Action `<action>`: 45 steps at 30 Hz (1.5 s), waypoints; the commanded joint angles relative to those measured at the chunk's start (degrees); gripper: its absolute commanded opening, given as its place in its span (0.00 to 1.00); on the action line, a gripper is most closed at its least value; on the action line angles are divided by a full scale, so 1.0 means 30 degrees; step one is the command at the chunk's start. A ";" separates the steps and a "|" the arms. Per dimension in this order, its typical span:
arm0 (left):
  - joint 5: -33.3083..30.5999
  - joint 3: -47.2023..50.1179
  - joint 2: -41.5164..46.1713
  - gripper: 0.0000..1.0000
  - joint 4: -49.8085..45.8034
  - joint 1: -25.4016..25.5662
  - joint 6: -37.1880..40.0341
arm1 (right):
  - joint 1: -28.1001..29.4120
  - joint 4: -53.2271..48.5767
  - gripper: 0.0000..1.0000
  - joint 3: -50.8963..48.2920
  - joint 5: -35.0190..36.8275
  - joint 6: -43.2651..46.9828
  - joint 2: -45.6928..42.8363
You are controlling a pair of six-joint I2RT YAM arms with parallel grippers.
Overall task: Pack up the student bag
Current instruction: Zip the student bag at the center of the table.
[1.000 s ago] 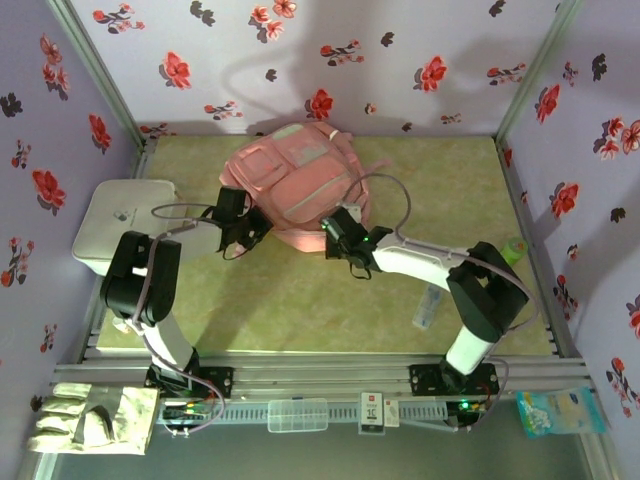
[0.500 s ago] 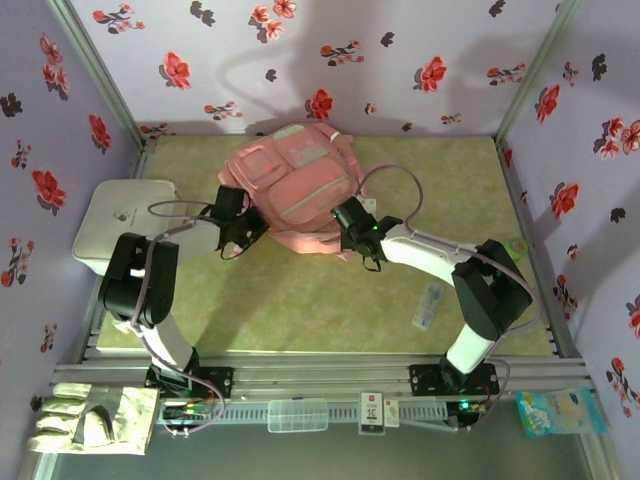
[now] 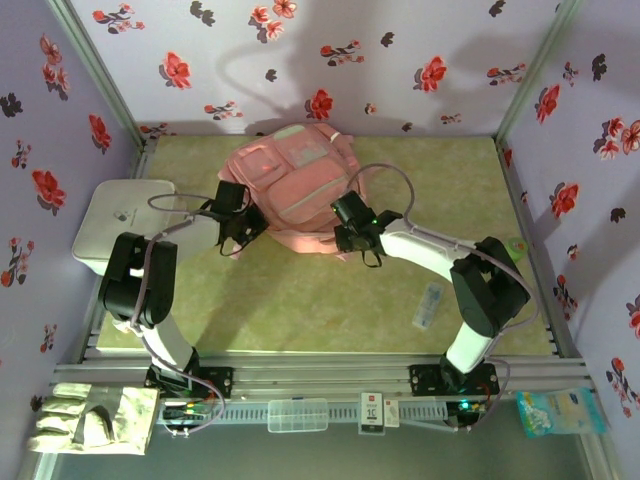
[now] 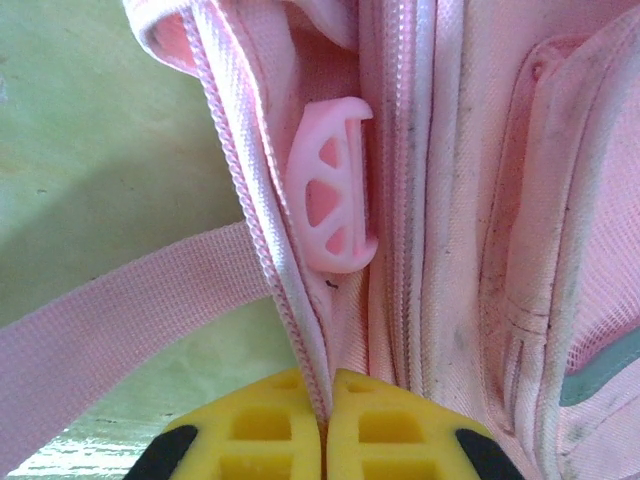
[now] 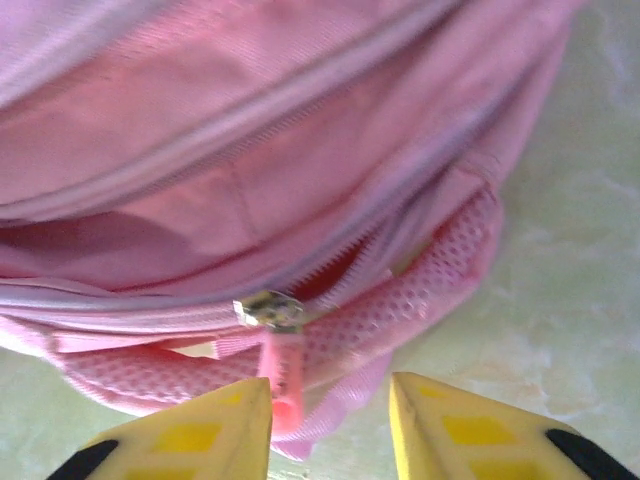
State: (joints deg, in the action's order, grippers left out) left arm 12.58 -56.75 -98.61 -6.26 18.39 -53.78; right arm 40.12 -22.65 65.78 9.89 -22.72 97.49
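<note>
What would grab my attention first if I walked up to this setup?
The big pink student bag lies at the far middle of the green table, with both robot arms reaching to its near edge. Up close, the left gripper pinches the bag's zip seam between yellow fingers, while the right gripper stands open with a pink zip pull between its fingers. Purple walls with red flowers surround it all.

The big soft pink fabric backpack [image 3: 290, 180] was paler on its front. The flat table top [image 3: 330, 300] was blotchy green. The purple walls [image 3: 450, 30] had red and dark flowers. The rounded square box [image 3: 115, 225] was white.
</note>
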 commanded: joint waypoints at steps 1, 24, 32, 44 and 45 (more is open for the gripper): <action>-0.0502 -0.0566 0.0292 0.00 -0.0491 -0.0213 0.0612 | -0.0283 -0.0344 0.37 0.1150 -0.0896 0.1674 0.0804; -0.0474 -0.0565 0.0189 0.00 -0.0579 -0.0184 0.0700 | -0.0511 -0.2585 0.32 0.2127 -0.2134 0.0778 0.1558; -0.0476 -0.0536 0.0342 0.00 -0.0637 -0.0192 0.0729 | -0.0511 -0.3232 0.26 0.2816 -0.1855 0.0601 0.2767; -0.0560 -0.0536 0.0335 0.00 -0.0720 -0.0229 0.0885 | -0.0511 -0.3757 0.03 0.2728 0.0401 0.0103 0.2480; -0.0639 -0.0536 0.0338 0.00 -0.0807 -0.0240 0.0945 | -0.0497 -0.3757 0.02 0.2615 0.1109 -0.0011 0.2274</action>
State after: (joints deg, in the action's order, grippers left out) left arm 12.43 -56.90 -98.61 -6.59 18.39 -53.30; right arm 39.00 -30.59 73.69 6.72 -21.45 105.75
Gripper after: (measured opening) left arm 0.066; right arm 0.094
